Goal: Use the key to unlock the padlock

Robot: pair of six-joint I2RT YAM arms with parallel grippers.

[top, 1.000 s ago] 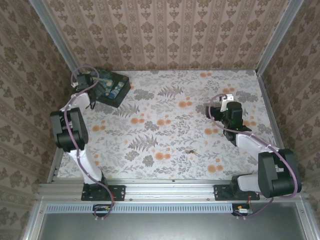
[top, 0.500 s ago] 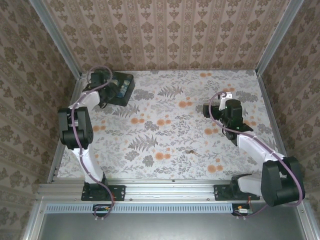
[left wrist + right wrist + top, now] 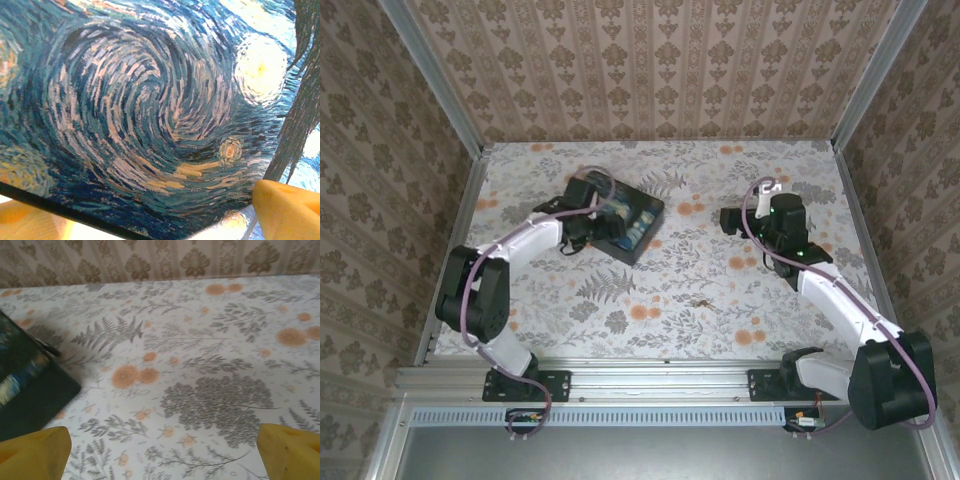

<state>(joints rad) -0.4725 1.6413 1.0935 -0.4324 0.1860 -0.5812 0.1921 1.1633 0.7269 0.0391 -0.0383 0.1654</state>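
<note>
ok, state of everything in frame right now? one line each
box: lid shut, gripped at its near-left end.
left gripper: closed on the box, jaws standing wide.
right gripper: open, empty.
key: likely the tiny dark speck lying loose on the table, apart from both grippers; too small to tell more.
</note>
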